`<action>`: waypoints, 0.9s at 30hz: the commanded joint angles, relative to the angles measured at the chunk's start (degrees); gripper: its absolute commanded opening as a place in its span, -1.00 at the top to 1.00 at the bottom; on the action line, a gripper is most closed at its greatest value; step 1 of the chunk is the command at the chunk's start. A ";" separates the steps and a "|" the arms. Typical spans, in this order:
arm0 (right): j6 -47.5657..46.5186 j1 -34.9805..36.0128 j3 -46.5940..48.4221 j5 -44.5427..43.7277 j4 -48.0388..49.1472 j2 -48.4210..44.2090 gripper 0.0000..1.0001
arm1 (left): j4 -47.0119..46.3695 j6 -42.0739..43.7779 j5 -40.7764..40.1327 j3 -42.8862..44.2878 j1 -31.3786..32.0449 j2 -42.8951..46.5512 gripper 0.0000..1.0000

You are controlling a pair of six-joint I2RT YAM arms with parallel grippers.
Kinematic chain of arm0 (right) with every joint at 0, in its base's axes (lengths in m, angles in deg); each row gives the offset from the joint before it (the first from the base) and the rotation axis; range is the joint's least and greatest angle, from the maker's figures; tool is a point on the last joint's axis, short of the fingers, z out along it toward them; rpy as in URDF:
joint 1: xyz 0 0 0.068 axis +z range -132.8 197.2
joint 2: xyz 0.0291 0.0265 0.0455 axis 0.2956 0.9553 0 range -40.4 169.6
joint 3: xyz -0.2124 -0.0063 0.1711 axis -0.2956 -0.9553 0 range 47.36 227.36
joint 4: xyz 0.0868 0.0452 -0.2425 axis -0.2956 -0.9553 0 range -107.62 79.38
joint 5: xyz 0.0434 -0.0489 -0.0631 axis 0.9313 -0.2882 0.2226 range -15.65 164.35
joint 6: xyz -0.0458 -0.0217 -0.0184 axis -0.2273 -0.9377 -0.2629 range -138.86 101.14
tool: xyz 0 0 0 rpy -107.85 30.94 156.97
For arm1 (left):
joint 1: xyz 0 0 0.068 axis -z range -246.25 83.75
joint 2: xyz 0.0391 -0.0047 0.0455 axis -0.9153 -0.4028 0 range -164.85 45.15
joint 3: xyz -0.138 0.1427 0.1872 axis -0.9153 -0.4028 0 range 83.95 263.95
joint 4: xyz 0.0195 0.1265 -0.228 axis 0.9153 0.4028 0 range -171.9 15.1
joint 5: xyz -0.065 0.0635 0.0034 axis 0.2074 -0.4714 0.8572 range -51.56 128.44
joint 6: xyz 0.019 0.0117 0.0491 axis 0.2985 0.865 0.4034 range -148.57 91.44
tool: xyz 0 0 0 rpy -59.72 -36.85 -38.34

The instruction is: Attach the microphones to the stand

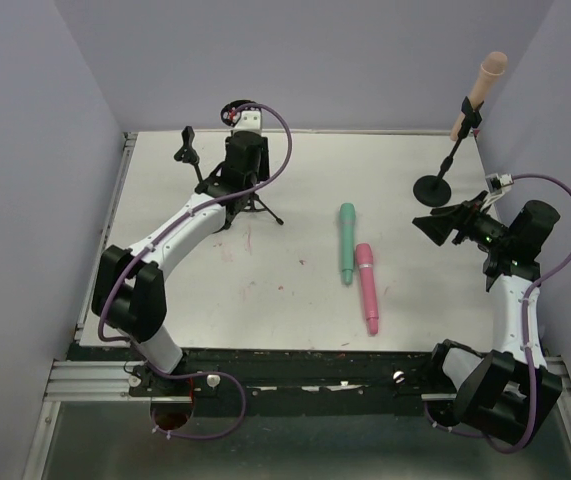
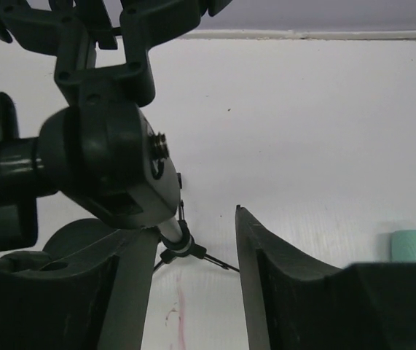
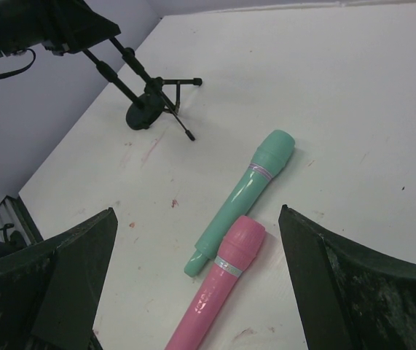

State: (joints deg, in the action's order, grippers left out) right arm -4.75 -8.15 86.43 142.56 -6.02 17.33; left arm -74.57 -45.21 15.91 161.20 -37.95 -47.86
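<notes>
Microphones: there are three. Two are lying loose on the bench (image 1: 295, 160) and one is sitting up in a stand.
Teal microphone (image 1: 347, 243): it's lying flat around mid-bench, with its fat head pointing toward the far wall.
Pink microphone (image 1: 367, 287): it's lying just beside the teal one, a bit nearer the arms. Its head is sitting right by the teal one's tail end, and honestly I can't tell if they're touching.
Peach microphone (image 1: 485, 88): it's sitting in the holder of the round-base stand (image 1: 433, 187) at the far right corner, tilting head-up toward the right wall.
Tripod stand (image 3: 148, 113): it's standing at the far left of the bench, with its clip (image 1: 185, 147) sticking up on the left side.
Left gripper (image 2: 193, 240): its fingers are sitting apart with the tripod stand's thin pole between them. The stand's swivel head is filling the left of the wrist view, and the gripper isn't squeezing anything that I can see.
Right gripper (image 3: 197, 211): it's hovering over the right side of the bench with its fingers spread wide and carrying nothing. Its camera is looking across at the teal and pink microphones.
</notes>
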 commanded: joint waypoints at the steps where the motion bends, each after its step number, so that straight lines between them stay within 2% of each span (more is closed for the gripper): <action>1: 0.13 -0.23 1.62 1.41 -0.64 0.53 -1.00 | -6.36 3.63 -2.08 0.80 -0.52 -1.20 -0.01; 8: -0.05 -0.32 1.62 1.58 -0.65 1.15 -1.00 | -10.67 7.14 -3.75 -0.35 -0.61 -2.26 0.21; 19: -0.22 -0.23 1.62 1.67 -0.65 1.33 -1.00 | -11.90 10.40 -4.63 0.70 -0.78 -4.63 0.28; 23: -0.31 -0.23 1.62 1.76 -0.82 1.33 -1.00 | -12.43 11.11 -4.55 0.18 -0.87 -4.99 0.50; 27: -0.48 -0.23 1.89 1.84 -1.00 1.24 -1.00 | -13.22 12.42 -3.50 -0.61 -0.96 -4.29 0.98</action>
State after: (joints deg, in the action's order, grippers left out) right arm -4.81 -8.15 86.45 142.89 -6.09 18.21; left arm -85.87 -35.57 12.96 161.16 -38.43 -52.52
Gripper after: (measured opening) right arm 0.997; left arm 0.157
